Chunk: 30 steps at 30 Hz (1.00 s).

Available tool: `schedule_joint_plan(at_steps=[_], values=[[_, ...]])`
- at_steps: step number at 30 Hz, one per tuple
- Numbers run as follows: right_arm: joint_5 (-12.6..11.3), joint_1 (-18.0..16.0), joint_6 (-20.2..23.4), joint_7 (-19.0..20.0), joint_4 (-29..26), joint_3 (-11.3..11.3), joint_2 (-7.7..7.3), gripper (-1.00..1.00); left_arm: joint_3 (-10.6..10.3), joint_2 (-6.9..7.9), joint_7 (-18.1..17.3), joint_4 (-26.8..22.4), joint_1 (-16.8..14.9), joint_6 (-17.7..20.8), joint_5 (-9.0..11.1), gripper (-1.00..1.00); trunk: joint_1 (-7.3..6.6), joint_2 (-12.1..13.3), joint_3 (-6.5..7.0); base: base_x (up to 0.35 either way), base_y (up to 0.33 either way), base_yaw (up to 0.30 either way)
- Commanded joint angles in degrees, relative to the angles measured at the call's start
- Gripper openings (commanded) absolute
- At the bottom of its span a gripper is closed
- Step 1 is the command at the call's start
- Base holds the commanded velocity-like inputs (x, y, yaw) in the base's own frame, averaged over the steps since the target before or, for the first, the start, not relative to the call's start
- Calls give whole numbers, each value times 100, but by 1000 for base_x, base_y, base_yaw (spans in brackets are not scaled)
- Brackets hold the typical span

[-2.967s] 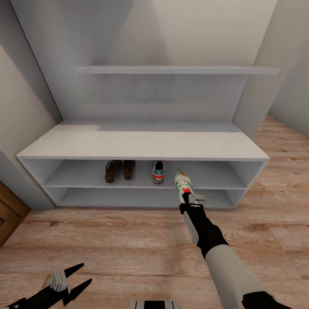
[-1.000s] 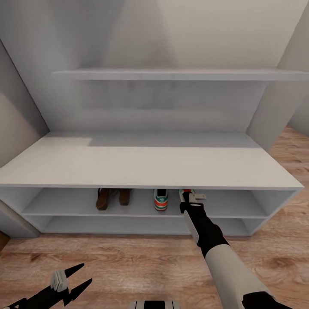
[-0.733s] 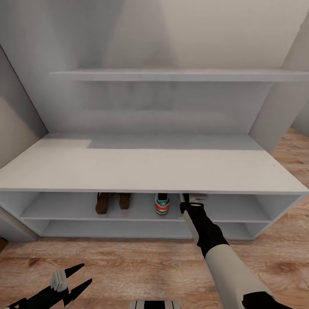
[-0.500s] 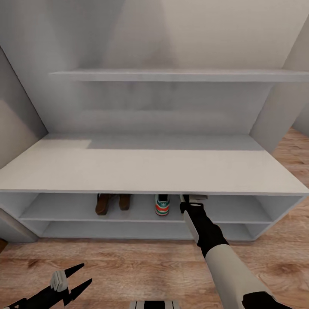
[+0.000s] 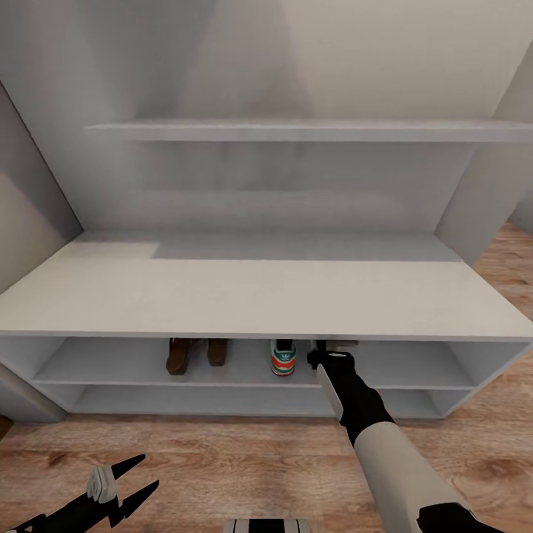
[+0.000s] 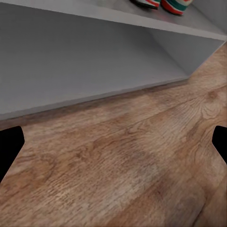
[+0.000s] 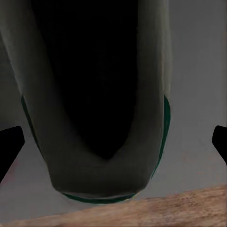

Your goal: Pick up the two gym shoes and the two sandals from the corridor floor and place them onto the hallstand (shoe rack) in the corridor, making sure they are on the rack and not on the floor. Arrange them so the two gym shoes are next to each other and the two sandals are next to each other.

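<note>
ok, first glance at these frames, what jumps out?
The right arm reaching under the bench top of the pale shoe rack, its gripper at the upper low shelf. On that shelf sit two brown sandals at left and one sneaker beside the gripper. The right wrist view looks close-up into a second sneaker, so it is likely being set down there.
</note>
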Motion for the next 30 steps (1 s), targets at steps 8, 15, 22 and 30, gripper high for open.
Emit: schedule_joint_plan(at_steps=[8, 15, 22, 30], values=[[-29, -2, 27, -39, -5, 4, 0, 100, 5, -2, -20, 5, -3, -30, 11, 100, -1, -2, -5, -37, 0, 0], [-30, -2, 27, -39, -6, 3, 0, 100, 5, -2, -20, 5, -3, -30, 12, 100, -1, -2, -5, -287, 0, 0], [-33, -2, 27, -39, -3, 13, 0, 100, 5, 0, -20, 5, -3, -30, 13, 100, -1, -2, -5, -333, 0, 0], [-47, -2, 22, -24, 5, 40, 0, 100, 5, 1, -21, 5, -3, -30, 19, 100, -1, -2, -5, -337, 0, 0]])
